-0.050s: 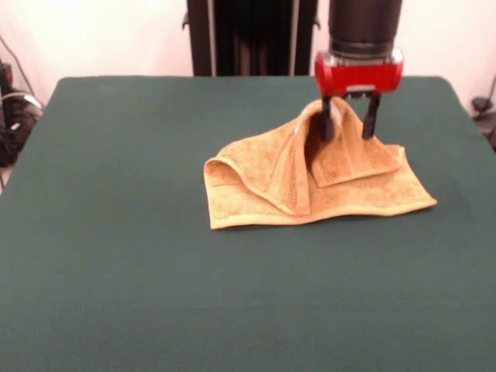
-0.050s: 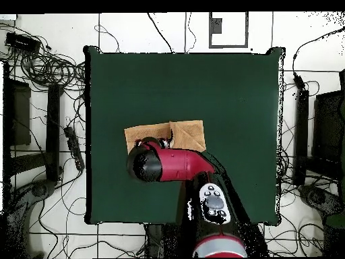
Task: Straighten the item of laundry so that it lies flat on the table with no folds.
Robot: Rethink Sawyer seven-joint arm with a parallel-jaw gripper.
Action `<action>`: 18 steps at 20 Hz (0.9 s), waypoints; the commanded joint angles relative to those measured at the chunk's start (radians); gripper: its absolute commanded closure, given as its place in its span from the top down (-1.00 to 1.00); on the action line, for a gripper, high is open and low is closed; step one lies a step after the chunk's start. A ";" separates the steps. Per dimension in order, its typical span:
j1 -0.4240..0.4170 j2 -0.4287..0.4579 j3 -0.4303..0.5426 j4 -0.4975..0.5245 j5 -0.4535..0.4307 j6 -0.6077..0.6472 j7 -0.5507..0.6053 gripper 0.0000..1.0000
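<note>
Towel [image 1: 310, 186], orange-tan and creased, lies on a green counter [image 1: 155, 271] with one part lifted into a peak, next to the open red end effector [image 1: 350, 124].

Lab: cable-strewn floor [image 2: 47, 67], test table [image 2: 135, 81]

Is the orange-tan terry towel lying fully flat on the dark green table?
No: in the front view the orange-tan terry towel is pulled up into a peak at the gripper, with folds across it.
</note>
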 commanded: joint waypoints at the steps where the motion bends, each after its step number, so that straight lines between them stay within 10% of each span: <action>1: 0.018 -0.062 0.014 0.201 -0.004 0.026 0.180 1.00; 18: 0.049 -0.155 -0.004 0.323 0.053 0.029 0.221 1.00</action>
